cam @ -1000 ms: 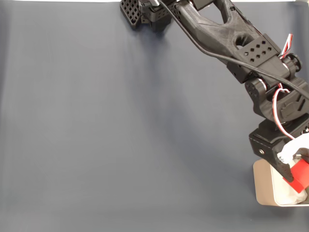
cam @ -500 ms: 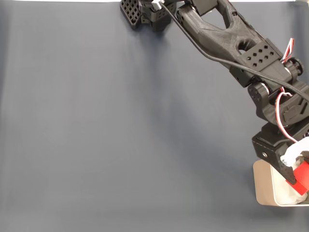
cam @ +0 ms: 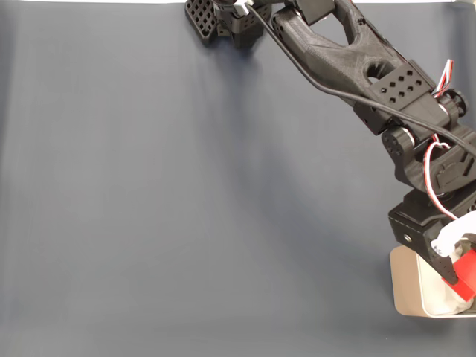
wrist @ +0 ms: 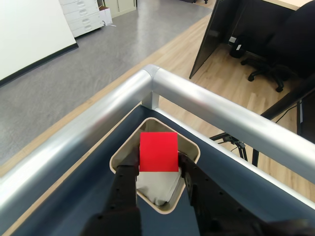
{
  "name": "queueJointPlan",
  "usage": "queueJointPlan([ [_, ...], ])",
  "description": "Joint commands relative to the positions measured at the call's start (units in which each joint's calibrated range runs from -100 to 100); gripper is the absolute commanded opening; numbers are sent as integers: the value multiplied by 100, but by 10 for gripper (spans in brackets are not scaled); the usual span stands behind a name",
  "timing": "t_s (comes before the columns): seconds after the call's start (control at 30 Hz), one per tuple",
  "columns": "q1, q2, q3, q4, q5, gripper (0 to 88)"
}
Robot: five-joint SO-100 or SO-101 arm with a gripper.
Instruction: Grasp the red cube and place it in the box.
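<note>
Wrist view: we see the hand [wrist: 158, 169] pinching the red cube [wrist: 158, 152] between its two dark fingers [wrist: 125, 174], one pressed against each side face. The cube hangs directly above the box [wrist: 120, 152], whose rounded beige rim frames it on all sides; white lining [wrist: 157, 189] shows inside the box below the cube. We cannot tell whether the cube touches the lining. The box sits on the dark blue surface [wrist: 83, 191], near the corner of the silver metal rail [wrist: 157, 83] that borders it.

Fixed view: we find the box [cam: 405, 286] at the lower right edge of the surface [cam: 186, 186], with the black arm [cam: 349, 56] reaching down to it and the cube [cam: 465, 274] over the box's interior, gripped in the hand [cam: 460, 274].
</note>
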Motion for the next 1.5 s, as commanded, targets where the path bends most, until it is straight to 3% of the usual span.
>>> queueJointPlan([
  [0.0, -9, -124, -290, -71, -93, 285],
  [0.27, 12, -150, -336, -71, -73, 418],
  [1.2, 26, -141, -336, -333, -132, 433],
  [1.27, 26, -167, -327, -333, -132, 383],
  [1.43, 154, -366, -162, -333, -103, 16],
  [1.47, 211, -462, -71, -357, -122, 0],
])
